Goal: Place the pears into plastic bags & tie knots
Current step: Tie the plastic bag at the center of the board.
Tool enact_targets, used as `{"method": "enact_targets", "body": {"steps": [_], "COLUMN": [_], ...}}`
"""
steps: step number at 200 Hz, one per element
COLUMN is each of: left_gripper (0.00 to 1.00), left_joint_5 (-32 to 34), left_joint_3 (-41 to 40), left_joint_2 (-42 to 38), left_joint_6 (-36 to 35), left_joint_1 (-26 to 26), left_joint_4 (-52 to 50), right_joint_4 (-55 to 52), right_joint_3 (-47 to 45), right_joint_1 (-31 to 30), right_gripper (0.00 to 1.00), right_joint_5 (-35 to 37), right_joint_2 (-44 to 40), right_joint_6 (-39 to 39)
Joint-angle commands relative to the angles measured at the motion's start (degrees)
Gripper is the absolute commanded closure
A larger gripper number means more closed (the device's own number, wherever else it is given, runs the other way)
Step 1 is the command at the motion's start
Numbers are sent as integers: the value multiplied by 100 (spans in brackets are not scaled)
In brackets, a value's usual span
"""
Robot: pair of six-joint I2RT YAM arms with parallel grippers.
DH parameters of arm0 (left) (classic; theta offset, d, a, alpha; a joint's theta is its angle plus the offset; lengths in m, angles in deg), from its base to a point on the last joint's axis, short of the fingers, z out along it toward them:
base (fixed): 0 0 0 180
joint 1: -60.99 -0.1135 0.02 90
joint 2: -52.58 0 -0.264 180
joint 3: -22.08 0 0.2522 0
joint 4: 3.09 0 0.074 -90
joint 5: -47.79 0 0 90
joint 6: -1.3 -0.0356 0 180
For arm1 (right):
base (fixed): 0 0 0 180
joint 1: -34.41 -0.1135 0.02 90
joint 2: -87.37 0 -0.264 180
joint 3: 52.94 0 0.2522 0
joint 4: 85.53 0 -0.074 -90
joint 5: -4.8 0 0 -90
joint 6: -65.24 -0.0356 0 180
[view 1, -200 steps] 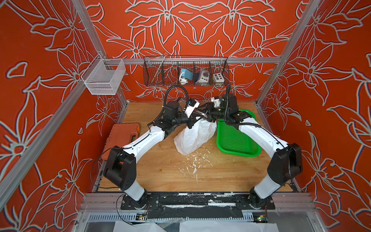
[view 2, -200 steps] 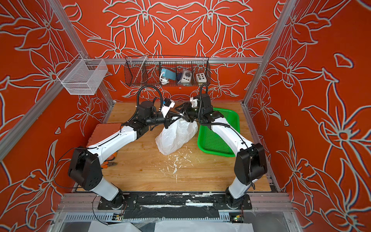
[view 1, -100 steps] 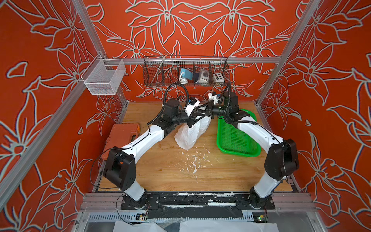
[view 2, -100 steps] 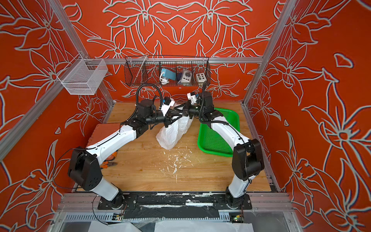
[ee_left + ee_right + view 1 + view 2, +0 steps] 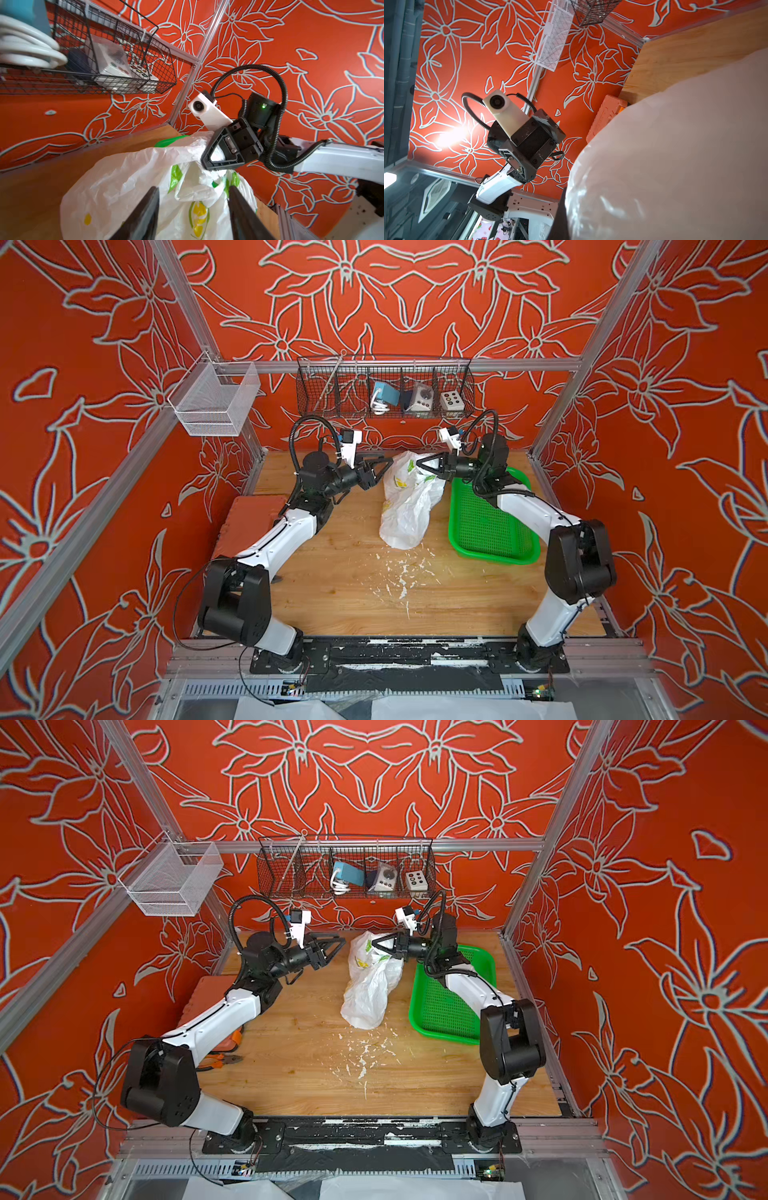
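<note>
Clearly the right gripper is clamped on the bunched top of the citrus-print carrier bag. It holds the bag up near the back edge of the wooden table, while the bag's lower end rests on the wood just beside the left rim of the green mesh tray.

The left gripper stands with its jaws apart, just beside the bag and clear of it in both top views. In the left wrist view its two dark fingers are cut off by the frame and straddle the bag without closing.

The pears cannot be made out behind the white film. Whether a knot lies in the twisted plastic at the right gripper is unclear. In the right wrist view the bag fills the lower right of the picture and is blurred. The left arm covers part of the orange case at the left edge.

A second ago both grippers met at the bag's top, the left one closed on it. Since then the left has let go and drawn back toward the left edge, and the bag's top stands higher.
</note>
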Motion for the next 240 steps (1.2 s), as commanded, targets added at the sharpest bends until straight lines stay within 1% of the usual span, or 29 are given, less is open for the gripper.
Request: {"method": "enact_targets", "body": {"steps": [1,25,75,104,115,124,134,152,164,170,186,194,211,240], "left_gripper": [46,45,44,43,44,52,65,99,100,100,100,100,100,100], "left_joint_5": [-335,-222,424,697,756,722,689,596,563,573,584,582,597,573], "left_joint_3": [113,288,906,1153,1223,1280,1347,1413,1427,1418,1399,1381,1320,1237], "left_joint_2": [274,564,1259,1607,1724,1821,1925,2036,2076,2079,2075,2063,2031,1984], "left_joint_6": [416,199,-467,-547,-543,-517,-460,-288,-168,-128,-121,-138,-174,-193], "left_joint_1": [85,238,485,513,514,514,514,514,514,514,514,512,514,514], "left_joint_4": [377,227,-193,-246,-213,-189,-168,-63,39,92,132,140,144,167], "right_joint_4": [669,771,1077,1399,1568,1636,1712,1775,1771,1725,1493,1289,763,12], "right_joint_3": [25,14,13,38,25,22,-2,-79,-145,-189,-332,-415,-533,-565], "right_joint_1": [5,25,39,41,36,41,42,42,42,49,107,148,234,347], "right_gripper": [100,100,100,100,100,100,100,100,100,95,70,62,57,56], "right_joint_5": [-484,-544,-703,-789,-825,-836,-854,-895,-902,-889,-790,-701,-549,-352], "right_joint_2": [103,136,260,329,358,379,384,377,357,341,238,151,-28,-255], "right_joint_6": [78,49,-206,-438,-558,-598,-650,-682,-669,-629,-434,-273,134,659]}}
